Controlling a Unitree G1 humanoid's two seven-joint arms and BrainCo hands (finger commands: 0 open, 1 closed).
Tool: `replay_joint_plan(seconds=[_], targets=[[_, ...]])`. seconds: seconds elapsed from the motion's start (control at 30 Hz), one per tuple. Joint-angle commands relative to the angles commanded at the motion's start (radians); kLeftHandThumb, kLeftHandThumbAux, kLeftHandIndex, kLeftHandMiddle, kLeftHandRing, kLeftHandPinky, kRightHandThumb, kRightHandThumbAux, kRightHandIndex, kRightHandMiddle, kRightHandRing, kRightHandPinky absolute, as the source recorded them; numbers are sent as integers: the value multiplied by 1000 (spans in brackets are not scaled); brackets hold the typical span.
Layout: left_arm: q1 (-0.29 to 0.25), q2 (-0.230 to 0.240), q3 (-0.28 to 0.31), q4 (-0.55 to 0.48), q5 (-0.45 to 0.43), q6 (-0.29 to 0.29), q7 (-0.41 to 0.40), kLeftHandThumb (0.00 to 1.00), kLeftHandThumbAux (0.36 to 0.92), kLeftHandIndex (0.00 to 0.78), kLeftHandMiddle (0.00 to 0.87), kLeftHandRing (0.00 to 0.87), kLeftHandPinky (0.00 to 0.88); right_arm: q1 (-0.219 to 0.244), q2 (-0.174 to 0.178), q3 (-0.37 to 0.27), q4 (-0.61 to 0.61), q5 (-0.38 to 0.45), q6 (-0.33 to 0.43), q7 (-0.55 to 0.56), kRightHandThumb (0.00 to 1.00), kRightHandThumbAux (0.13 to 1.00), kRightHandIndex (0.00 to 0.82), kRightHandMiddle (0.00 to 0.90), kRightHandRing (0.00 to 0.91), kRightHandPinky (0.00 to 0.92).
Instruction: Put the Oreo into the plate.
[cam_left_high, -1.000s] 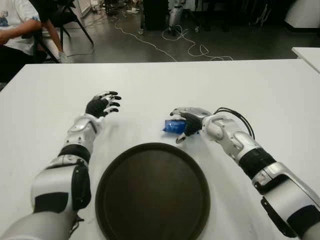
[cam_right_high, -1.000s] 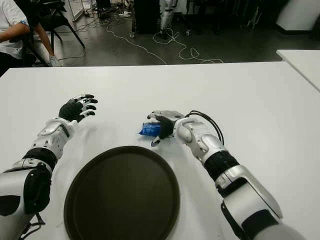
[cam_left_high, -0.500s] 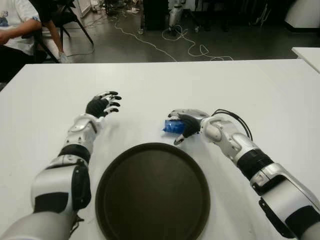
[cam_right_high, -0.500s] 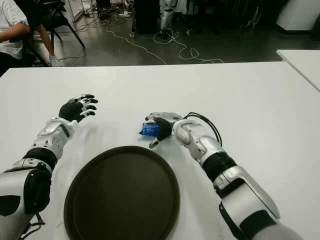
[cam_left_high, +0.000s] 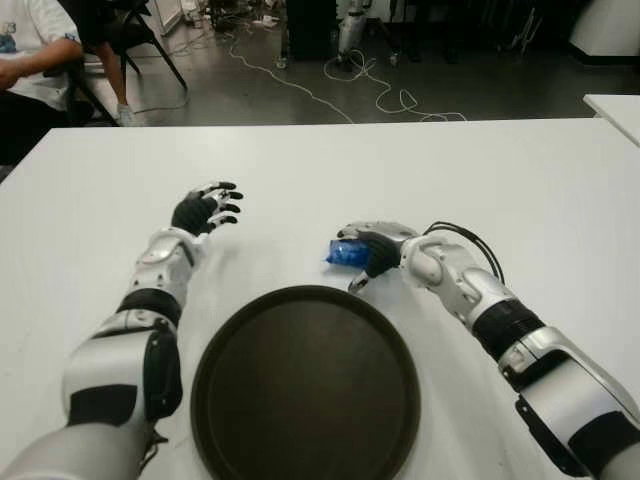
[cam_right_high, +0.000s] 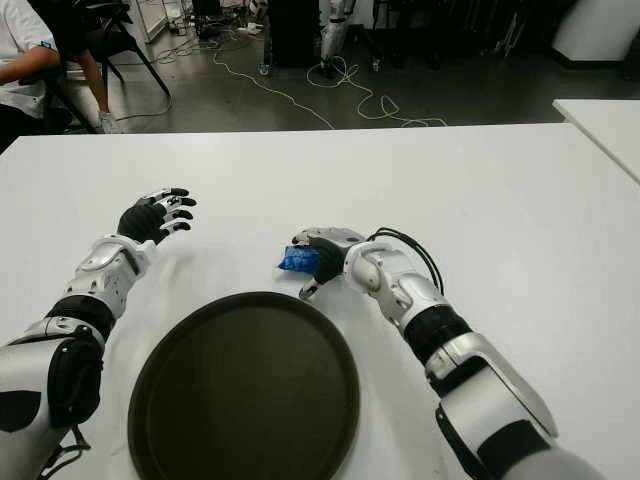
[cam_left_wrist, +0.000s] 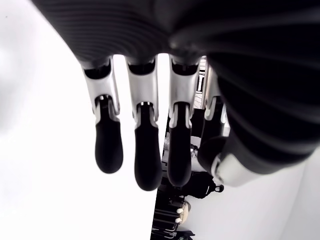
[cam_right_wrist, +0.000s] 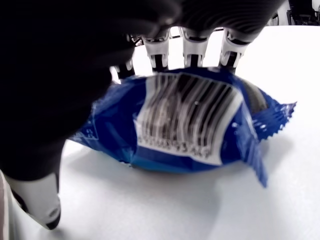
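Observation:
The Oreo (cam_left_high: 345, 253) is a small blue packet lying flat on the white table (cam_left_high: 520, 180), just beyond the far rim of the round dark plate (cam_left_high: 300, 390). My right hand (cam_left_high: 360, 252) is cupped over the packet from the right. Its fingers (cam_right_wrist: 192, 47) arch over the far side and its thumb (cam_right_wrist: 37, 200) hangs on the near side, apart from the wrapper. The right wrist view shows the packet (cam_right_wrist: 190, 125) barcode side up, resting on the table. My left hand (cam_left_high: 208, 208) shows to the left of the plate, fingers (cam_left_wrist: 140, 150) spread, holding nothing.
A seated person (cam_left_high: 25, 60) and a chair are beyond the table's far left corner. Cables lie on the floor behind. A second white table (cam_left_high: 615, 105) shows at the far right.
My right hand has shifted slightly left and closer over the packet. The packet, the plate and the left hand have not moved.

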Motion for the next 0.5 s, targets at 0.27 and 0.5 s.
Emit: replay_joint_plan(seconds=[0.27,0.5], targets=[[2,0,-2,-2,4,-4,9,825,681,412,469,523,533,-10,7,-1,54,14,-29,-32,0,649,133,134,121,100],[3,2,2,-1,1,-1,1,825,680,415,468,524,534,-48,38,2,193,14,-48,-82,0,650,132,130,110,75]])
